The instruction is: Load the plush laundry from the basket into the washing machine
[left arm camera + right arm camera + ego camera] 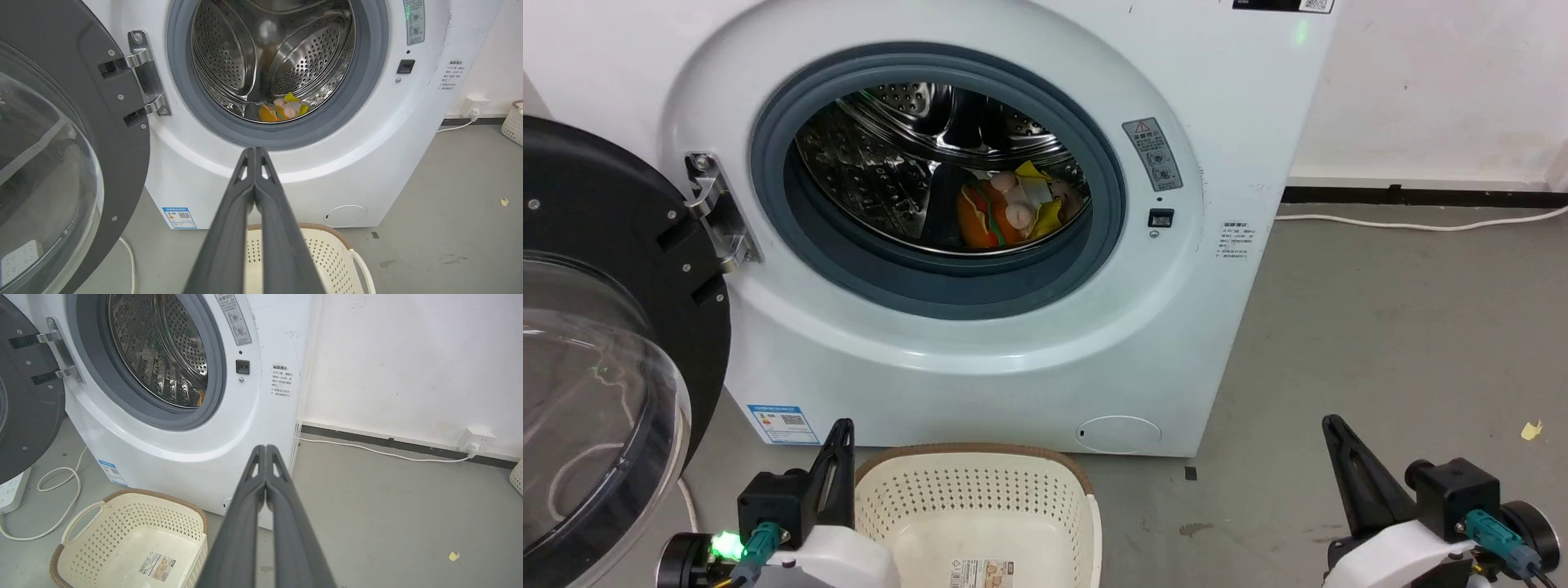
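**Both the left gripper and the right gripper closed on nothing; plush laundry in the drum**

In the left wrist view the left gripper's two dark fingers press together along their front part, tips meeting with nothing between them. They point at the lower lip of the grey rubber ring. The right wrist view shows the right gripper shut and empty in the same way, aimed at the washing machine's right front corner.

From the head, both arms sit low at the bottom corners with fingers pointing up. The left one is just beside the basket's left rim. The right one is well apart from it, over bare floor. Neither touches anything.

The plush laundry lies at the bottom of the steel drum, orange part to the left, pink and yellow to the right. The basket stands on the floor just in front of the washing machine, a paper label on its inner bottom. The door stands open to the left.

The left wrist view takes in the plush and a second basket by the wall. The right wrist view catches a mere sliver of orange past the ring, along with a wall socket, its white cable and a power strip beneath the door.
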Tool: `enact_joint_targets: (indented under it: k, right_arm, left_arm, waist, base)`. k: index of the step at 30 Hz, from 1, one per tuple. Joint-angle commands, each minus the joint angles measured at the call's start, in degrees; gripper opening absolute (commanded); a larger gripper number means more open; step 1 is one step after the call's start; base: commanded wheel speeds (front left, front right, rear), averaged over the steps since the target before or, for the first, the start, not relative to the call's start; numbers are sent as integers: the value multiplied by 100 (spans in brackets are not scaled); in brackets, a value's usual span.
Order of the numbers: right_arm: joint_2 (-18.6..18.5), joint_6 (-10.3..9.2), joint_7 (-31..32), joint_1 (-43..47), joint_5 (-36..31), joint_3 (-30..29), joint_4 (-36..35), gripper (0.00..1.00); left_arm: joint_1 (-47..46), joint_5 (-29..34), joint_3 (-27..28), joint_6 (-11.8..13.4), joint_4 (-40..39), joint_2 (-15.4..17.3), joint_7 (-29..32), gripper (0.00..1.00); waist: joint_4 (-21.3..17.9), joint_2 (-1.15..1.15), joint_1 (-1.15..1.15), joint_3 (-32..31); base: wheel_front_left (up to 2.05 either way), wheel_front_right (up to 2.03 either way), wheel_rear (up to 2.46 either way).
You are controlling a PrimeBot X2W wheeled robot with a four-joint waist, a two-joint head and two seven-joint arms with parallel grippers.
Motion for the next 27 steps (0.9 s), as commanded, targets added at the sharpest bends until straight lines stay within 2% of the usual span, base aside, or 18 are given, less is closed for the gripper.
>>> enact_joint_targets:
  k: [1,27]
  right_arm:
    - [5,-5,36,-102,-57,5,-44,0]
    - [6,-5,236,-146,-188,17,-96,0]
  left_arm:
    - [-78,69,54,-40,-41,-25,27,0]
    - [-114,289,244,-161,-125,-164,226,0]
  waist:
    - [0,0,0,1]
    - [3,0,-1,9]
  base:
    - [0,0,0]
    - [0,0,0]
